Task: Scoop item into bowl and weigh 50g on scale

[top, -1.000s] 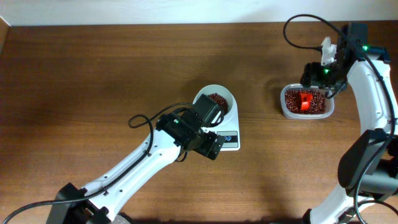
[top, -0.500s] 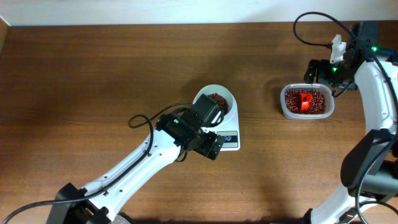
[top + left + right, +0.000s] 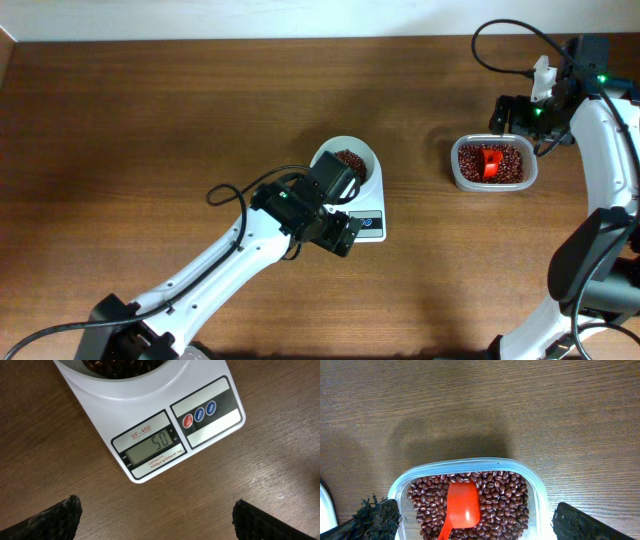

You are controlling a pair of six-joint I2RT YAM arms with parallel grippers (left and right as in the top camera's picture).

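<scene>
Now the bowl (image 3: pixel 368 160) of beans (image 3: pixel 348 159) sits on the scale (image 3: pixel 210 425), which reads 50. The left claw (image 3: pixel 160 522) hangs wide open and empty just before the scale. The right claw (image 3: pixel 480 522), equally wide and empty, hovers over the tub (image 3: pixel 538 505), where a red scoop (image 3: pixel 463 504) lies on more beans.

I see the round white bowl (image 3: pixel 369 165) sitting upright on the scale (image 3: pixel 165 435), with a loose heap of dark red-brown beans (image 3: pixel 349 158) inside. The small white scale lies flat mid-bench (image 3: pixel 150 120) and reads 50.
</scene>
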